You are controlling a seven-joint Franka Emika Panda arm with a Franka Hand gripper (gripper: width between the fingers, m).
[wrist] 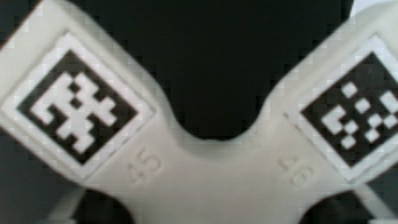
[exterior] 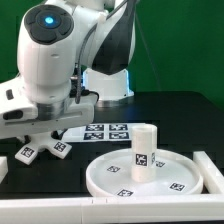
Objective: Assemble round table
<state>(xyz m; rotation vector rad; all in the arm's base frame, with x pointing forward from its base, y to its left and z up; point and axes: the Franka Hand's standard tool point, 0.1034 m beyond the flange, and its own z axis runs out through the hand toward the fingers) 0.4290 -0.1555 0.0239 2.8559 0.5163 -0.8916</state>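
The small branched foot piece (exterior: 57, 148) lies on the black table at the exterior view's left, its tags facing up. My gripper (exterior: 47, 128) hangs tilted over it, low and close. In the wrist view the foot piece (wrist: 214, 165) fills the picture: two branches with tags spread apart from a shared base that sits between my jaws. My fingers are too blurred and cropped to show contact. The large rimmed round disc (exterior: 185, 165) lies at the exterior view's right, with the short cylindrical leg (exterior: 143, 150) standing upright at its centre.
The marker board (exterior: 104, 130) lies flat behind the disc, near the robot's base. A white rail (exterior: 100, 212) runs along the front edge of the table. A white block (exterior: 212, 170) stands just right of the disc.
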